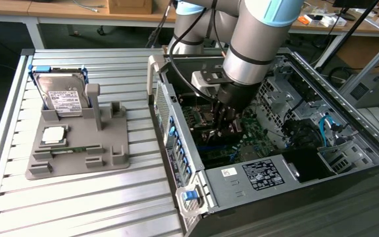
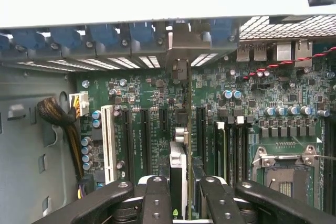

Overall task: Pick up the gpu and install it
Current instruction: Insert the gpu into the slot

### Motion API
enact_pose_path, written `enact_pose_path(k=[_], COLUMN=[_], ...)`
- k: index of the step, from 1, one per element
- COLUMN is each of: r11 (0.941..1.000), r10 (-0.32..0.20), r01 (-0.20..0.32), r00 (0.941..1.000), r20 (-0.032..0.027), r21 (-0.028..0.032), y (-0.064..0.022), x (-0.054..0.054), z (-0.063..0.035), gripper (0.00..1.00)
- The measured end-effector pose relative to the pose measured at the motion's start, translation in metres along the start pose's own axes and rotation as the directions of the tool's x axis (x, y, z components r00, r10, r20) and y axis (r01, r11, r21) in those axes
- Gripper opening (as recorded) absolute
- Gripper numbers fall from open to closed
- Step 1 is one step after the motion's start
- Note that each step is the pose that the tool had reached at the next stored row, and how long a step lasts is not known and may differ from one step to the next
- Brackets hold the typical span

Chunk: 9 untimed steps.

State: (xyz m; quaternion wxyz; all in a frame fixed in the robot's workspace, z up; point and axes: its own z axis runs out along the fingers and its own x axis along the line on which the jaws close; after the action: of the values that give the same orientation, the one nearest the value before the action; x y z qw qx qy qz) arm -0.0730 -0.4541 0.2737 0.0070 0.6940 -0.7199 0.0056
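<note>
The gpu (image 2: pixel 178 161) shows edge-on in the wrist view as a thin card standing upright on the green motherboard (image 2: pixel 252 87), in line with the black expansion slots. Its silver end bracket (image 2: pixel 180 51) reaches the case's rear wall under the blue latches. My gripper (image 2: pixel 184 203) is shut on the card, with one black finger (image 2: pixel 156 198) on each side of it. In the exterior view the gripper (image 1: pixel 229 121) is deep inside the open computer case (image 1: pixel 255 182), and the arm hides most of the card. Whether the card sits fully in its slot I cannot tell.
On the slatted table, a grey fixture (image 1: pixel 77 153) carries a silver hard drive (image 1: pixel 64 98) and a square CPU chip (image 1: pixel 53 134). Inside the case are a white slot (image 2: pixel 108 140), a cable bundle (image 2: pixel 58 116), the CPU socket (image 2: pixel 283 174) and drive cages (image 1: pixel 288 94).
</note>
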Motion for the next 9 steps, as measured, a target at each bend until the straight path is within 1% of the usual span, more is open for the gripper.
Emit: enact_pose_path(k=[9], r11=[1.0], r10=[0.0], r01=[0.0], r00=[1.0], r20=[-0.0003], r21=[0.0], y=[0.0003], x=[0.0], z=[0.0011], gripper=[0.27])
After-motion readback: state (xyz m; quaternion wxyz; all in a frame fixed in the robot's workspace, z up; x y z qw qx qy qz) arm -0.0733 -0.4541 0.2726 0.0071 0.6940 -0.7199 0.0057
